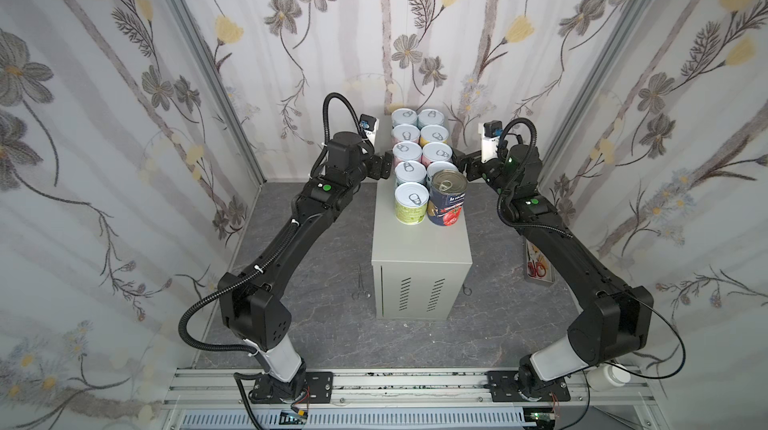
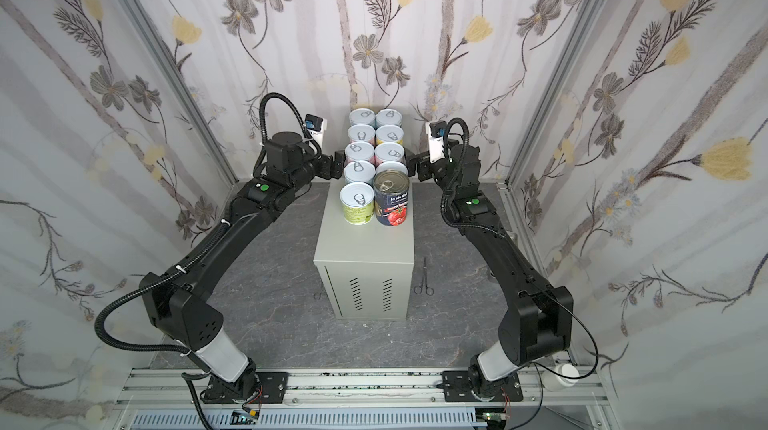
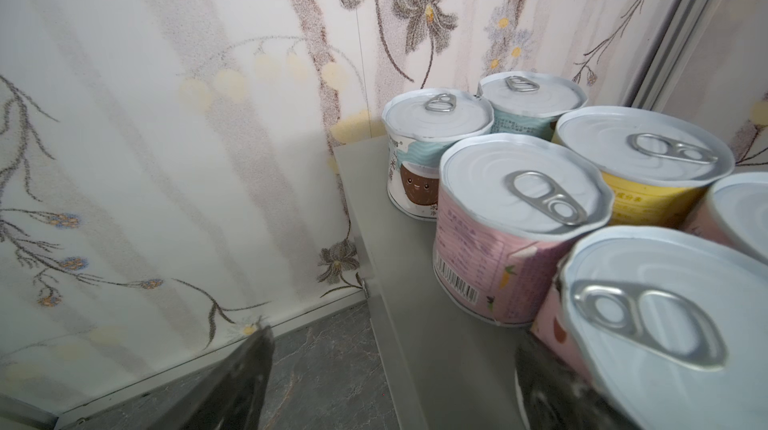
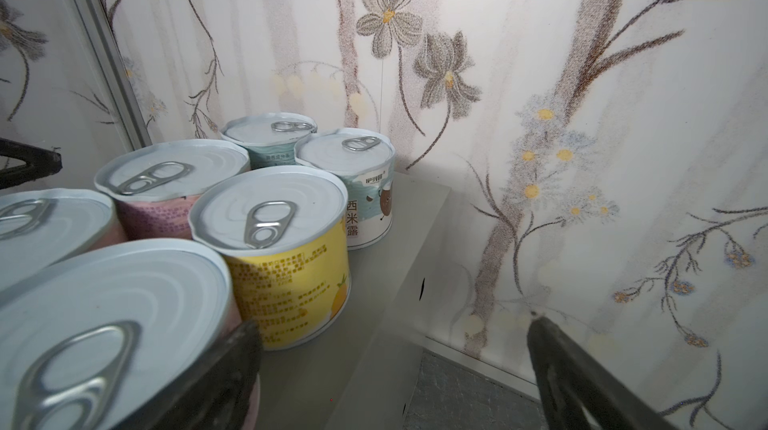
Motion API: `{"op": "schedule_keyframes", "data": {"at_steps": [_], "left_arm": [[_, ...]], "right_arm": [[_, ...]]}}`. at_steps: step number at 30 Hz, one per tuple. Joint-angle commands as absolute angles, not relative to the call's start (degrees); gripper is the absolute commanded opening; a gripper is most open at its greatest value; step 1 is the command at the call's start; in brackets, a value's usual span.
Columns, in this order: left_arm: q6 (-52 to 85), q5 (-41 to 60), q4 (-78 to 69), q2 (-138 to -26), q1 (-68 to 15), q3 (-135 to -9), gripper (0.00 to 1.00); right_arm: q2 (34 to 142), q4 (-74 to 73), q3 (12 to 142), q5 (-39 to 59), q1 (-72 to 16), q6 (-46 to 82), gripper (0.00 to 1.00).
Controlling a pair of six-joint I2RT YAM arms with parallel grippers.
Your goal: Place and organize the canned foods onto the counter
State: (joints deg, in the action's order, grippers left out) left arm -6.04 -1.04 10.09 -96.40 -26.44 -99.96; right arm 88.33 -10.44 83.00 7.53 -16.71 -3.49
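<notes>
**Ana:** So, where were the cans when you looked?

**Me:** All ten stood upright on the tabletop, in two columns running front to back. The green-labelled can and the taller tomato can made the front pair, side by side. The short cans filled the rows behind them.

**Ana:** And the tools?

**Me:** I saw the left tool released, jaws spread wide and grasping nothing, just beside the left column about midway back. The right tool was likewise spread wide and empty, just beside the right column. Each had one jaw by a can and the other out past the tabletop's edge. I couldn't tell whether either jaw touched a can.
</notes>
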Motion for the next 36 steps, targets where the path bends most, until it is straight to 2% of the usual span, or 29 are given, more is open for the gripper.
{"op": "schedule_keyframes", "data": {"at_steps": [1,36], "left_arm": [[-5.7,0.0,9.4,-96.6,-26.5,-100.9,0.92],[-6.0,-1.3,10.9,-97.6,-26.5,-102.2,0.92]], "right_arm": [[87.5,-11.4,82.8,8.0,-16.7,-3.6,1.00],[89.3,-11.4,83.8,8.9,-16.7,-3.3,1.00]]}}
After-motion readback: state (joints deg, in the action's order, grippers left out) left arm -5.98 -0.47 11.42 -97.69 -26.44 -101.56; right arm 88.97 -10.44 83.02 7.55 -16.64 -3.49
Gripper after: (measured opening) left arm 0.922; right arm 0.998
